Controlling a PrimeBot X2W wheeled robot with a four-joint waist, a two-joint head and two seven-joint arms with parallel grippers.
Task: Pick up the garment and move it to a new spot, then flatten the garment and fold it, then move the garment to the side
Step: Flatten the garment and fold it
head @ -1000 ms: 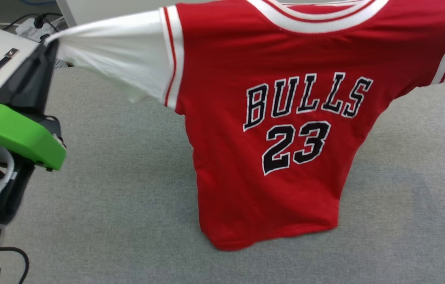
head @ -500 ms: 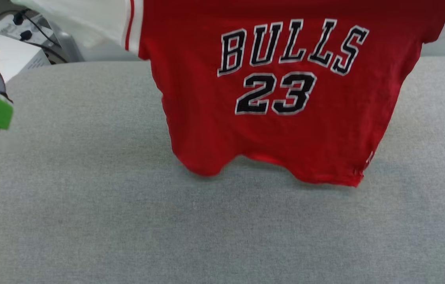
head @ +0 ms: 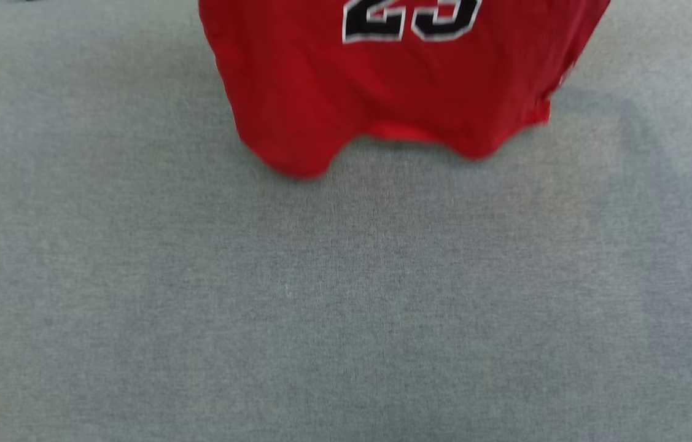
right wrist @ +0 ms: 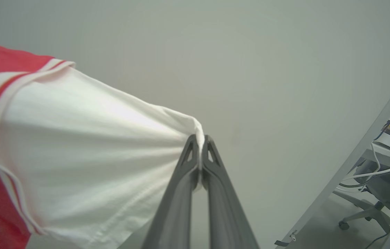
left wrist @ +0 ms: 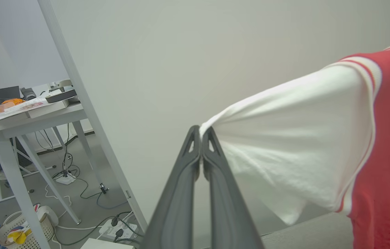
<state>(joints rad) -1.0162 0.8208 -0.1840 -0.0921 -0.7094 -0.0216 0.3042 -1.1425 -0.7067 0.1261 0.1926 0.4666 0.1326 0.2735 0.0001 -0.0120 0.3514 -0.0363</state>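
The garment [head: 395, 80] hangs above the grey cloth-covered table [head: 321, 294]; in the head view its red lower body and the bottom of the black "23" show at the top, hem wavy and just over the surface. My left gripper [left wrist: 201, 133] is shut on the tip of one white sleeve [left wrist: 291, 138], pulled taut. My right gripper [right wrist: 200, 140] is shut on the tip of the other white sleeve [right wrist: 87, 155], also stretched tight.
A plain pale wall lies behind both grippers. In the left wrist view a white desk [left wrist: 25, 117] with clutter, a slanted frame post [left wrist: 87, 114] and floor cables with power strips [left wrist: 118, 228] stand to the left. An office chair [right wrist: 378, 193] shows at the right wrist view's right.
The head view has swung downward, so the garment sits higher in it and the green-covered left arm has left the picture. The hem, draped on the table before, now hangs wavy.
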